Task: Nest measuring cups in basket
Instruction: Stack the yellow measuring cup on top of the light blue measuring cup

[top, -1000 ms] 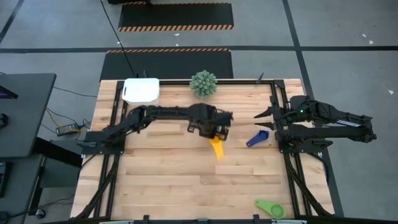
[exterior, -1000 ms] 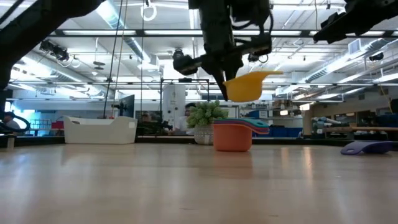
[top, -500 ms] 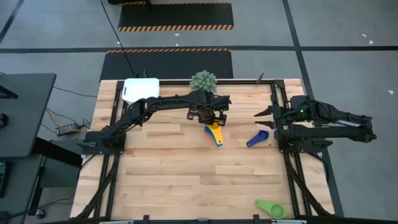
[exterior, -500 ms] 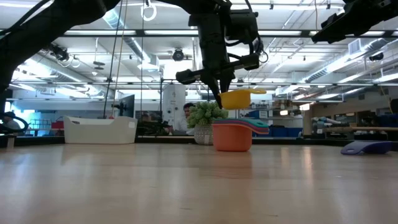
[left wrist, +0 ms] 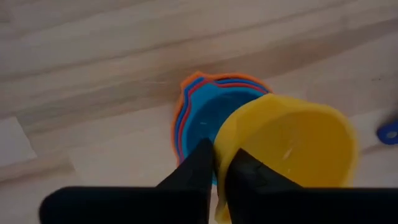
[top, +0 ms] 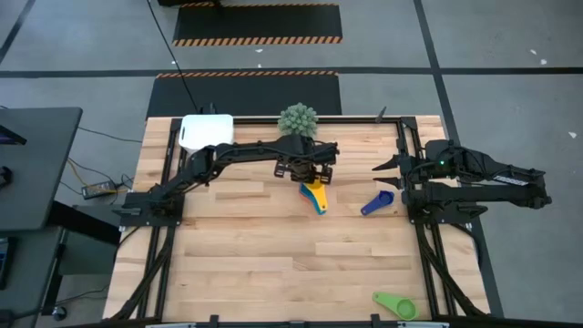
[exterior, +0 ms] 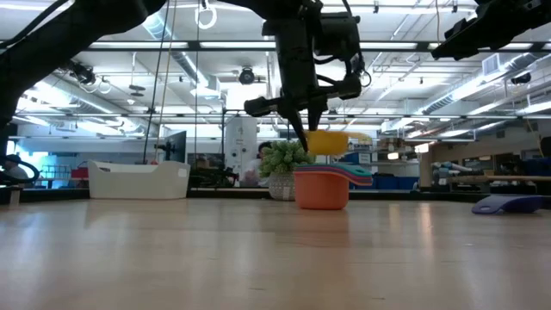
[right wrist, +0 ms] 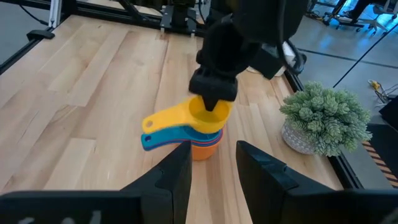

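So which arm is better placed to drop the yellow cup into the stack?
The left. Its tool already grips the yellow measuring cup by the rim, just above the nested stack. The right tool waits open at the table's right edge, holding nothing.

The left arm reaches out across the table toward the plant (top: 298,121), its wrist bent so the left gripper (top: 312,179) points down just in front of the plant. Its two fingers (left wrist: 199,168) are pinched close together on the rim of the yellow cup (left wrist: 292,149), holding it off the table. The right arm is folded back, well to the right of the plant, its right gripper (top: 386,167) with fingers spread apart, holding nothing
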You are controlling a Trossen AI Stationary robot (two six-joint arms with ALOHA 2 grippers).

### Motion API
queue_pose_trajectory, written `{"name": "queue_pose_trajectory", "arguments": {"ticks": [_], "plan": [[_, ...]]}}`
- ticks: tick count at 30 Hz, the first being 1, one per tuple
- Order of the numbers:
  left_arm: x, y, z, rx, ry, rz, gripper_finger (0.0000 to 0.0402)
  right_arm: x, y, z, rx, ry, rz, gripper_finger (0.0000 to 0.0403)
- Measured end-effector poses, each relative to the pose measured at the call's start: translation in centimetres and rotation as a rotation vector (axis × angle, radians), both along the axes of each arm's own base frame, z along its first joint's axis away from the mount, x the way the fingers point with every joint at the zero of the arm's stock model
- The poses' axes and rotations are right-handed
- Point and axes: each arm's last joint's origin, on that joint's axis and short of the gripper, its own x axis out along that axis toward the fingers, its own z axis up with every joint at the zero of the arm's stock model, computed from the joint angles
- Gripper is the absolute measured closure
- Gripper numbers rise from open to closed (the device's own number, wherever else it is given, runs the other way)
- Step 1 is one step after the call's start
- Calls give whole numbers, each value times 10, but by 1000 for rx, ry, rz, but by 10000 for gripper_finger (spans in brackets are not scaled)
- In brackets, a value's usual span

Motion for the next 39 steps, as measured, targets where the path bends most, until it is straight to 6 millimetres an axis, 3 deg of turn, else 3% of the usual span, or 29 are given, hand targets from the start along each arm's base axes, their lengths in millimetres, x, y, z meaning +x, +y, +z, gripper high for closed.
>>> {"name": "queue_pose_trajectory", "arguments": {"ticks": [9,20,26,29,32,39], "plan": [[3,-3,-17,-31,45,-19,329,0,0,0,0,-1,0,271],[2,8,-16,-48,36,-119,326,0,0,0,-1,-4,0,271],[-4,4,6,-37,-3,-166,326,0,0,0,14,-2,-6,271],[-10,-12,25,-51,-27,-208,326,5,-1,-2,92,20,-39,271],[-14,-40,35,-52,-19,-301,326,13,-2,-9,203,63,-92,271],[-13,-105,23,109,69,-468,326,37,-6,-28,473,199,-256,271]]}}
